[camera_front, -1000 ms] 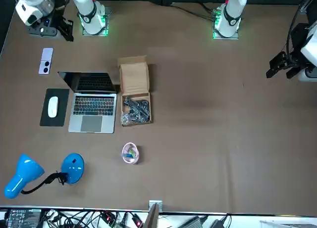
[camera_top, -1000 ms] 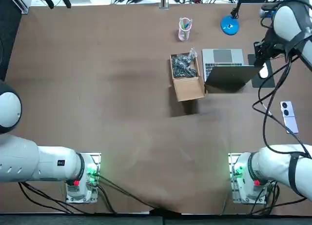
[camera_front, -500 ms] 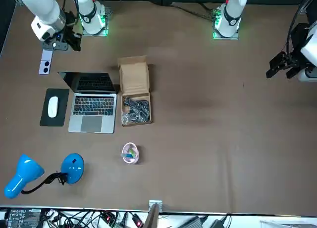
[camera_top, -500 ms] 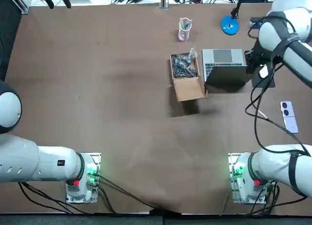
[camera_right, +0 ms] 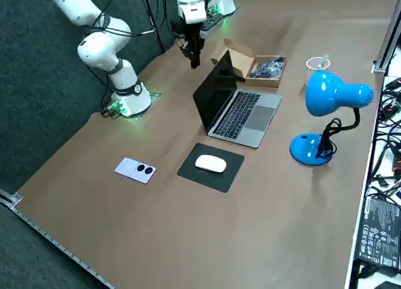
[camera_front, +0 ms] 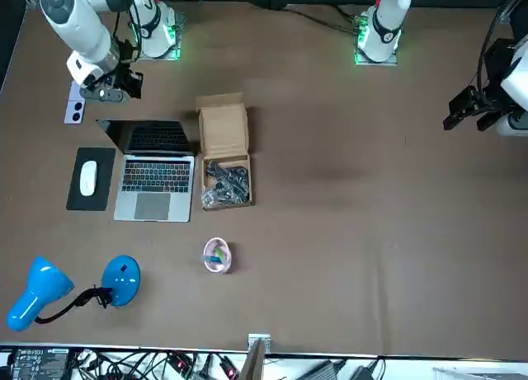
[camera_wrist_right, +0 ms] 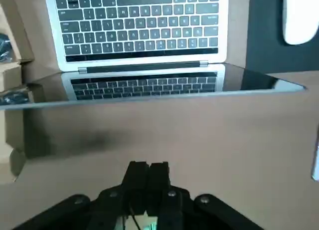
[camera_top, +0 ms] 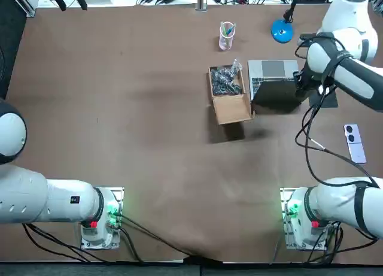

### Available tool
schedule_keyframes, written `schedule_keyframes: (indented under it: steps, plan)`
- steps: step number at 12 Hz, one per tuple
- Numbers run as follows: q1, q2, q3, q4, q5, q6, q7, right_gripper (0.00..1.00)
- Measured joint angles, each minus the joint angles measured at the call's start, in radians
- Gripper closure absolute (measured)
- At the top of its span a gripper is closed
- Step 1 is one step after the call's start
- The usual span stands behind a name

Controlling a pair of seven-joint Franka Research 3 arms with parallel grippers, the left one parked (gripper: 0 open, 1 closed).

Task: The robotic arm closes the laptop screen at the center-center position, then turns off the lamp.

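Right gripper point(camera_wrist_right: 148, 171) — pinched closed — hangs just behind the laptop point(camera_wrist_right: 138, 28).

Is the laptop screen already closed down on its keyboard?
No, the laptop screen stands upright above the bare keyboard, with the shut right gripper behind it.

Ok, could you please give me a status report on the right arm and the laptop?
Right gripper shut, hovering behind the laptop screen, not touching. Laptop open, keyboard bare. Lamp untouched. Cardboard box beside laptop, off the lid's path.
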Motion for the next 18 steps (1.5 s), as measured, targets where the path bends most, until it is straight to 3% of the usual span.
schedule_keyframes:
  steps: [7,11,18]
  plan:
    - [0.000,0.101,0.001,-0.040,0.000,0.176,0.015,0.98]
    - [0.000,0.111,0.001,-0.036,0.000,0.261,0.044,0.98]
    - [-0.008,0.263,-0.002,0.117,0.000,0.310,0.052,0.98]
